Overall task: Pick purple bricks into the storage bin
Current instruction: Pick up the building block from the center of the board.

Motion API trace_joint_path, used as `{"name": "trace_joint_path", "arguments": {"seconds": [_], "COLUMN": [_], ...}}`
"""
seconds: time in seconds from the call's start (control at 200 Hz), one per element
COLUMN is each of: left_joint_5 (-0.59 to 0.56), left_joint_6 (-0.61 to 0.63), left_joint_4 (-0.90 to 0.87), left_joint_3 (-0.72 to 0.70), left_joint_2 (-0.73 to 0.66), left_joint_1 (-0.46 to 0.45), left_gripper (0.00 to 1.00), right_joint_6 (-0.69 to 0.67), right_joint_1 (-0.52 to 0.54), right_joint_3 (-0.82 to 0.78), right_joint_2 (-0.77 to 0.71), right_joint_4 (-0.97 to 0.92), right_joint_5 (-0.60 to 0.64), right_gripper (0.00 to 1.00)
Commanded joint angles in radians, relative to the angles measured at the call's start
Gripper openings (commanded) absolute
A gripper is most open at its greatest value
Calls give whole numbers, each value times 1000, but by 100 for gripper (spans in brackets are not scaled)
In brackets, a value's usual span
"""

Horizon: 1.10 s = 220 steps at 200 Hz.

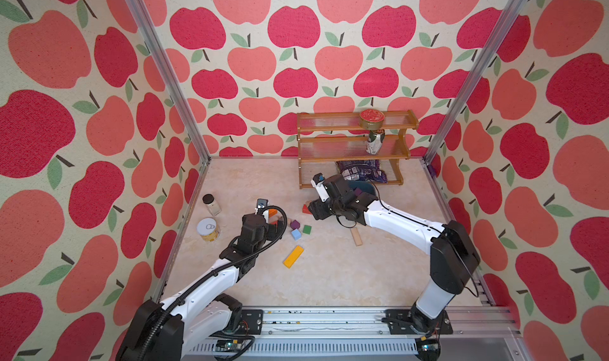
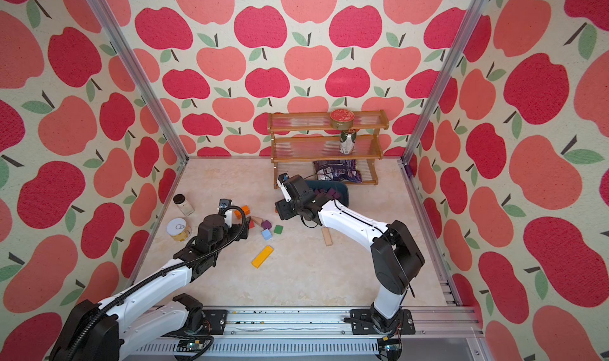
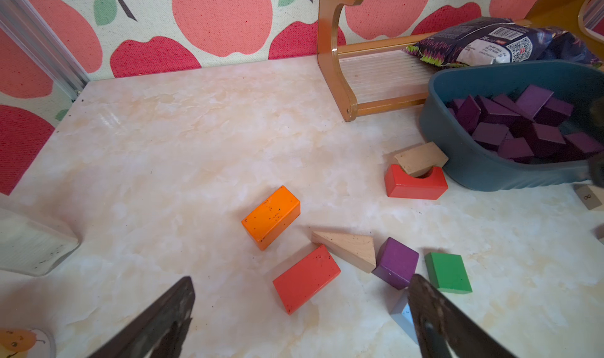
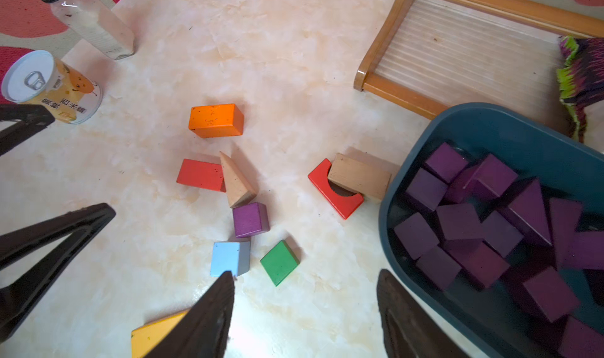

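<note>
Now, left gripper [image 3: 300,278]: jaws wide, empty, near loose purple brick [image 3: 396,263]
right gripper [image 4: 304,272]: jaws apart, empty (just beside storage bin [image 4: 490,114])
purple bricks [image 4: 457,222]: heaped in storage bin

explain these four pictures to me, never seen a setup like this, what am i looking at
Two white robot arms stand at the near edge of the table, each ending in a two-fingered pincer. The two wide pictures look down from overhead, almost the same view. The two close ones come from cameras on the arms' wrists; the dark prongs in them are the pincers' fingers. The left pincer and the right pincer are both open and empty. On the table: a teal storage bin holding many purple bricks, one purple cube outside it among other coloured blocks, a can, a jar, and a wooden rack at the back.
</note>
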Motion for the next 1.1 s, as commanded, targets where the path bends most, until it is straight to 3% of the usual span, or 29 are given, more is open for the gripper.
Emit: {"name": "trace_joint_path", "arguments": {"seconds": [0.0, 0.38, 1.095], "left_joint_5": [-4, -17, -18], "left_joint_6": [-10, -11, -16], "left_joint_4": [13, 14, 14], "left_joint_3": [-9, -18, -14], "left_joint_2": [-44, -64, -49], "left_joint_1": [6, 7, 12], "left_gripper": [99, 99, 99], "right_joint_6": [1, 31, 25], "right_joint_1": [15, 61, 66], "right_joint_3": [13, 61, 149], "right_joint_2": [50, 188, 357], "right_joint_4": [11, 71, 89], "right_joint_5": [-38, -123, -153], "right_gripper": [68, 60, 53]}}
